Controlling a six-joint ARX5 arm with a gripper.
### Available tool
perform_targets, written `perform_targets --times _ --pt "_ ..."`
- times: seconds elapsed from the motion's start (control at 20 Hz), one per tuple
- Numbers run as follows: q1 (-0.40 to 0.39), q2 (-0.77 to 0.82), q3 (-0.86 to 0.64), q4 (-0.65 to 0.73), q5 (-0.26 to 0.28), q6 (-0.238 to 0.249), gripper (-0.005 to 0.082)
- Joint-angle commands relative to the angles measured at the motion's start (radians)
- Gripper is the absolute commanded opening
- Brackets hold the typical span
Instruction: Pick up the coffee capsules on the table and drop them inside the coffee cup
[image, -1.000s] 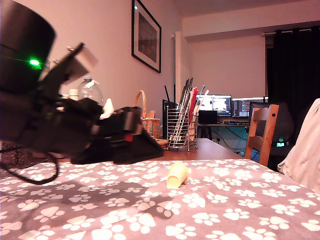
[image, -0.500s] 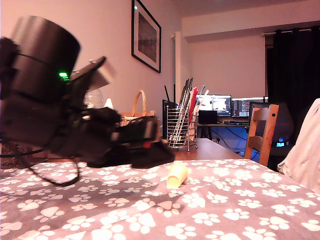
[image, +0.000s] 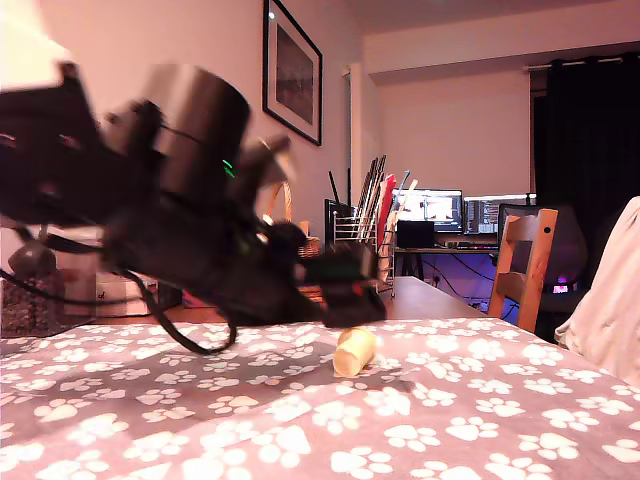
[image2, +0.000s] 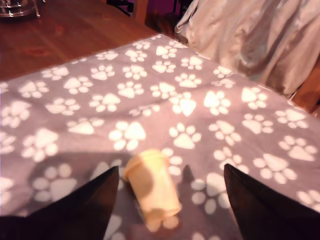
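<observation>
1. A counter (image: 425, 298) of brown wood carries a grey paw-print cloth (image: 470, 420). Behind it are a framed picture (image: 293, 72), lit monitors (image: 428, 209) and a wooden chair (image: 524, 265).
2. The coffee cup (image: 354, 351) lies on its side on the cloth, near the cloth's far edge.
3. The hand (image2: 170, 170) is part open and holds nothing. In the wrist view its two dark fingers (image2: 95, 197) stand either side of the coffee cup, clear of it.
4. The cup's wide end points away from the hand. Whether anything is inside cannot be told.
5. Beyond the coffee cup, a wire utensil holder (image: 358, 262) stands on the bare wood, full of long utensils.
</observation>
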Motion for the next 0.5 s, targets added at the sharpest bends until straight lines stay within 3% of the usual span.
perform_targets --times 0.0,0.45 --pt "0.0 0.035 0.021 -0.022 -0.002 -0.016 0.0603" --pt "0.063 0.04 0.076 -0.176 -0.005 -0.1 0.0603"
